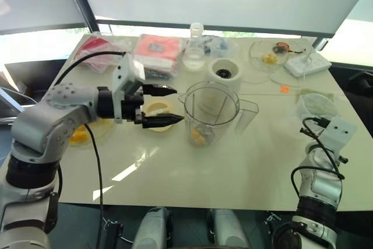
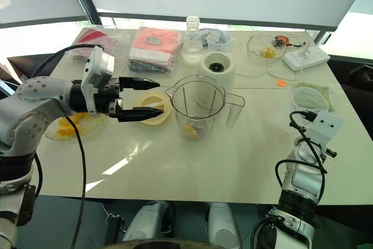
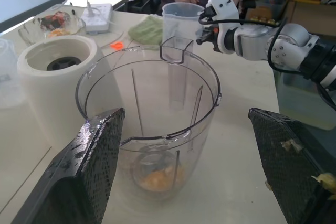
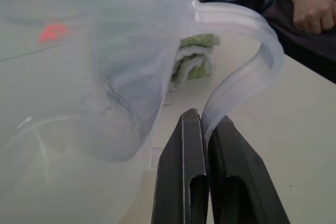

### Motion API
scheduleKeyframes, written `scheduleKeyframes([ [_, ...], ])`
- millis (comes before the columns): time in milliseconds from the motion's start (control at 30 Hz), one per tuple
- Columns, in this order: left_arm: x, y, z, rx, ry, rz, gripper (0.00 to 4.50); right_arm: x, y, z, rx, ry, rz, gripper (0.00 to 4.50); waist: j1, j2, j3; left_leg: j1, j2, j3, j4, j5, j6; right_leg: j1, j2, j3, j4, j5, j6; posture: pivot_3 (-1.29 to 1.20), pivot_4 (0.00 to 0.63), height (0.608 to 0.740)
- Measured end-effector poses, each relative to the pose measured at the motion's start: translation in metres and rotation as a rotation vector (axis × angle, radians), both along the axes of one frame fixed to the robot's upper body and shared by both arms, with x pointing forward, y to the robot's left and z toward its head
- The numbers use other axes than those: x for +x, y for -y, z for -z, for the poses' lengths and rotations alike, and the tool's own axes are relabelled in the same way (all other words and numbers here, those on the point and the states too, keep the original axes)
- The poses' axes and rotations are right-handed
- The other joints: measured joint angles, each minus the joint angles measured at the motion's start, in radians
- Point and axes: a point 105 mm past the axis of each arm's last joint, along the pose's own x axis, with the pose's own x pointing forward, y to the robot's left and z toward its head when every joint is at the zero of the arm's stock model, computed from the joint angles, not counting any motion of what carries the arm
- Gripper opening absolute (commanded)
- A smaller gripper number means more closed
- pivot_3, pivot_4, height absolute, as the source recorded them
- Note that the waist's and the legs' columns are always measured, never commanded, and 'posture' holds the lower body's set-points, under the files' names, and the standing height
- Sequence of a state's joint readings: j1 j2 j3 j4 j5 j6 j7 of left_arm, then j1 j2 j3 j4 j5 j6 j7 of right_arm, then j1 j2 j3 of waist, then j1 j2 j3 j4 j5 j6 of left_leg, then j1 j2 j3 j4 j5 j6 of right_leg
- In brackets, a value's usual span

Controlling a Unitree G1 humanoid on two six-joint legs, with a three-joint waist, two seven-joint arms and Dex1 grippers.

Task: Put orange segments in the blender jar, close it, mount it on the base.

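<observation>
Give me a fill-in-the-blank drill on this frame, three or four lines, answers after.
1. The orange pieces lie at the bottom of the ____.
2. The left hand is ____, with nothing between its fingers.
3. The white blender base stands ____ the jar, on the table's far side.
4. The right hand is ____.

Answers: jar; open; behind; shut

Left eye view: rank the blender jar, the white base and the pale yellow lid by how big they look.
1. Blender jar, clearly largest.
2 and 3. Base and pale yellow lid: roughly alike, so unranked; the left gripper partly hides the lid.
</observation>
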State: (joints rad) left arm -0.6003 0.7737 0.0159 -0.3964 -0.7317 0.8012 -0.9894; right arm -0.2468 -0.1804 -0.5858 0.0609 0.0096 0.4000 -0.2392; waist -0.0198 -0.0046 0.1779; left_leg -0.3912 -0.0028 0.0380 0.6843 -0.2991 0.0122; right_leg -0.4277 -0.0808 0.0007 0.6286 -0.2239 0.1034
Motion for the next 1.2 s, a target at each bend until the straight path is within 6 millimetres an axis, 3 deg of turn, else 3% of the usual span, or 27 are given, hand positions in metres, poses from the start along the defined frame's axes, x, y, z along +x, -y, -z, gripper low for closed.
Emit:
scheduleKeyframes([
  [433, 0.001, 0.000, 0.000, 0.000, 0.003, -0.012, 3.91, 0.004, -0.009, 0.023, 0.022, -0.050, -0.001, 0.05, -0.001, 0.000, 0.000, 0.000, 0.000, 0.000, 0.000, 0.000, 0.000, 0.000, 0.000, 0.000, 0.000, 0.000, 0.000, 0.00, 0.150, 0.740],
  [533, 0.001, 0.000, 0.000, 0.001, 0.002, -0.010, 3.91, 0.004, -0.011, 0.024, 0.013, -0.057, 0.001, 0.96, -0.001, 0.000, 0.000, 0.000, 0.000, 0.000, 0.000, 0.000, 0.000, 0.000, 0.000, 0.000, 0.000, 0.000, 0.000, 0.00, 0.150, 0.740],
  [767, 0.001, 0.003, 0.002, 0.006, -0.001, -0.001, 3.91, -0.002, -0.006, 0.026, -0.008, -0.075, 0.042, 4.45, -0.002, 0.000, 0.000, 0.000, 0.000, 0.000, 0.000, 0.000, 0.000, 0.000, 0.000, 0.000, -0.001, 0.000, 0.000, 0.00, 0.150, 0.740],
  [1033, 0.001, 0.006, 0.005, 0.011, -0.010, 0.009, 3.91, -0.016, -0.007, 0.026, -0.034, -0.092, 0.046, 4.45, 0.000, 0.000, 0.000, 0.000, 0.000, -0.001, -0.001, 0.000, 0.000, 0.000, 0.000, 0.000, -0.001, 0.000, 0.000, 0.00, 0.150, 0.740],
  [1200, 0.001, 0.006, 0.006, 0.013, -0.006, 0.007, 3.91, -0.023, -0.012, 0.016, -0.077, -0.081, 0.021, 4.45, 0.000, 0.000, 0.000, 0.000, 0.000, -0.001, -0.001, 0.000, 0.000, 0.000, 0.000, 0.000, -0.002, 0.000, 0.000, 0.00, 0.150, 0.740],
])
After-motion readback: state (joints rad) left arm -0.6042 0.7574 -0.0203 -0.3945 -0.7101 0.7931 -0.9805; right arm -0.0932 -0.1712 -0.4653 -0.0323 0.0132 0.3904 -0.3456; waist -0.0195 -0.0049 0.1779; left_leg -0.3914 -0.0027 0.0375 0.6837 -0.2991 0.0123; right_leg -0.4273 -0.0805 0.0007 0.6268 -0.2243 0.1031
